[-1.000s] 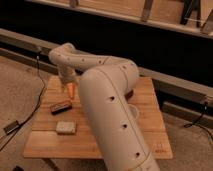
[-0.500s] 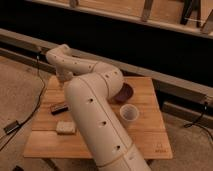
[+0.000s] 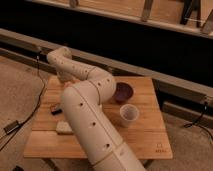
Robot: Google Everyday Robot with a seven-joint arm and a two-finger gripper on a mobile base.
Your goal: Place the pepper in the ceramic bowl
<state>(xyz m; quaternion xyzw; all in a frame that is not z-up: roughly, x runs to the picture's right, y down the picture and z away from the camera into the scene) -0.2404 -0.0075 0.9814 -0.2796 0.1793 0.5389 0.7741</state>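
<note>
Ceramic bowl (image 3: 123, 91) stands on table (image 3: 150, 135); white cup (image 3: 129, 114) just in front of bowl; gripper concealed behind arm (image 3: 90, 115), left of bowl

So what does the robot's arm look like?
The arm is fat, rounded and creamy white, made of smooth tube-shaped links joined by curved elbows. Small dark dots run in rows along it. No loose cables show on it. Its end effector is hidden behind the arm, above the left side of the wooden table.

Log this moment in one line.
gripper: hidden behind arm | pepper: out of sight | ceramic bowl: on table, beside cup
</note>
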